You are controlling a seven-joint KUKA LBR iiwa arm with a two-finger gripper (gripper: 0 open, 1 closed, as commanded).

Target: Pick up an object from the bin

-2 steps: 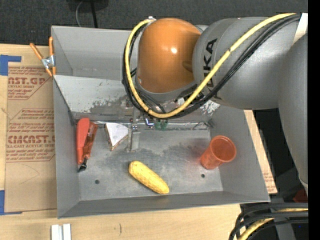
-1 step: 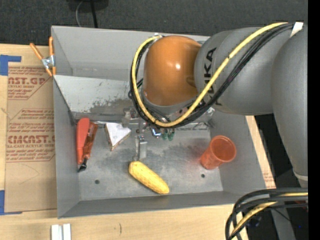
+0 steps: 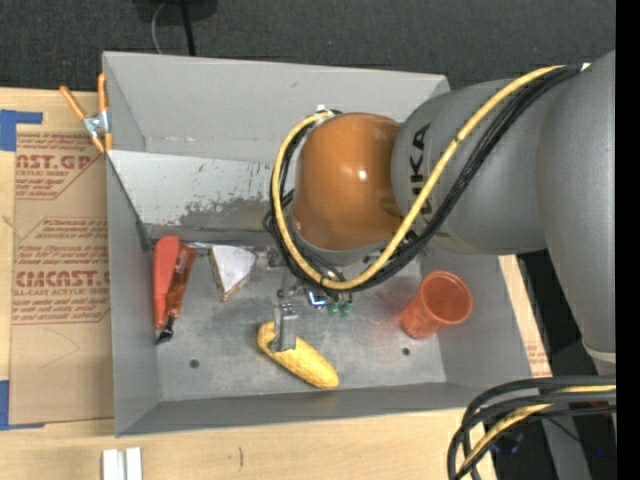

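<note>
Grey metal bin (image 3: 128,348), gripper (image 3: 285,336) meeting a banana (image 3: 312,369) by the near edge.

Bin: sloping sheet-metal walls and a flat, scuffed, speckled floor, sitting on a pale wooden top with a dark surface beyond the far rim. Banana: yellow, curved and smooth-skinned, lying flat about midway along the near edge; its long axis is slanting from far-left to near-right, with the right tip pointing at the near wall. Gripper: hanging beneath the arm's glossy orange cover (image 3: 345,183) and touching the banana's left end; whether it is spread or pressed together cannot be told. Cup (image 3: 437,306): orange, round, lying tilted toward the right edge, well apart from the banana. Red-handled tool (image 3: 166,283): long, lying along the left edge. White wedge (image 3: 231,269): flat-faced, lying just beside the tool.
</note>
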